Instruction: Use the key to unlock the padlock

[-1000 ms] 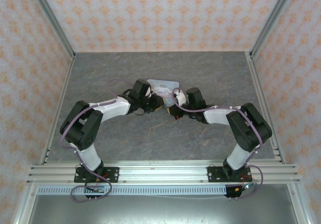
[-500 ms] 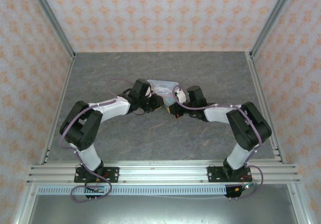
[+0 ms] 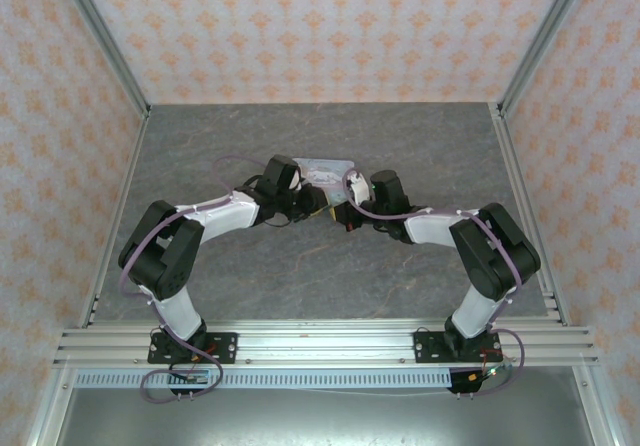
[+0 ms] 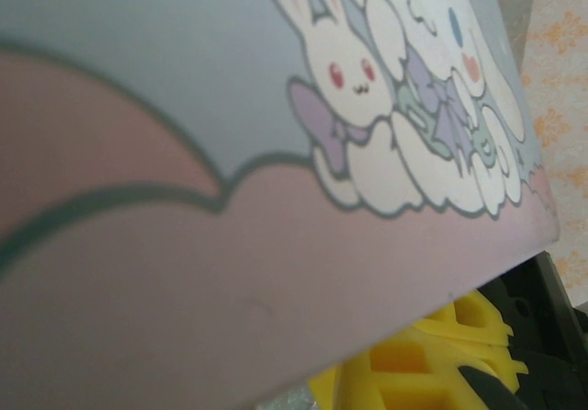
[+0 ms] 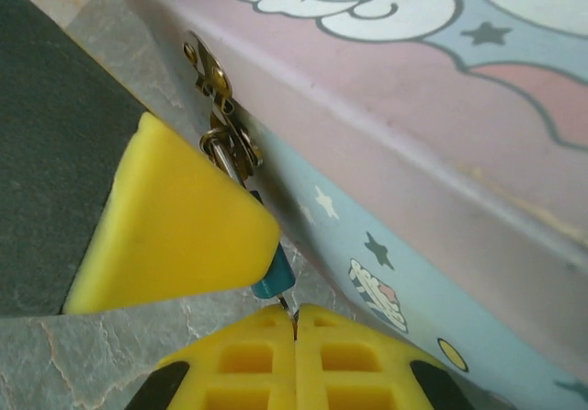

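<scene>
Right gripper [image 5: 295,329]: shifted slightly forward, pinched shut on slim metal key [image 5: 291,310] (left gripper [image 3: 320,206]: cannot tell).
Tiny teal metal padlock [image 5: 272,279]: light, likely swings; hold its body.

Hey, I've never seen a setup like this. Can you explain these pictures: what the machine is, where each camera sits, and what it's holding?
This is a robot: a left arm and a right arm bolted at the near edge of a grey table. The wide picture looks down from above and behind them; the left gripper and right gripper meet at a pale blue cartoon tin. The other two pictures come from cameras on the wrists. The left one sits close to the tin's lid, one yellow finger at its edge; whether that gripper grips is unclear. The right one shows a tiny teal padlock hanging from the tin's clasp, and the right gripper shut on a thin metal sliver, apparently the key.
</scene>
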